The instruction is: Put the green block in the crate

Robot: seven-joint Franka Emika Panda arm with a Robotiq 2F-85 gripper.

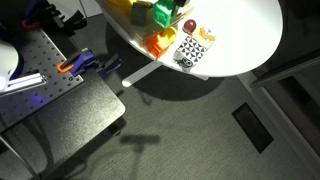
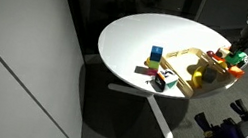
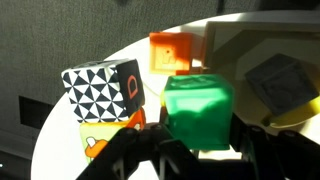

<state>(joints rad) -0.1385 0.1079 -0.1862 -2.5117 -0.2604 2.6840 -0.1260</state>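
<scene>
The green block sits between my gripper's two dark fingers in the wrist view, and the gripper is shut on it. In both exterior views the block and gripper are at the table's edge, beside the crate. The crate is a shallow tan-yellow wooden box; its rim shows just right of the block in the wrist view, and a corner shows at the top of an exterior view.
An orange block and a black-and-white patterned block lie close to the gripper. A small red ball is nearby. A blue block stands on the round white table.
</scene>
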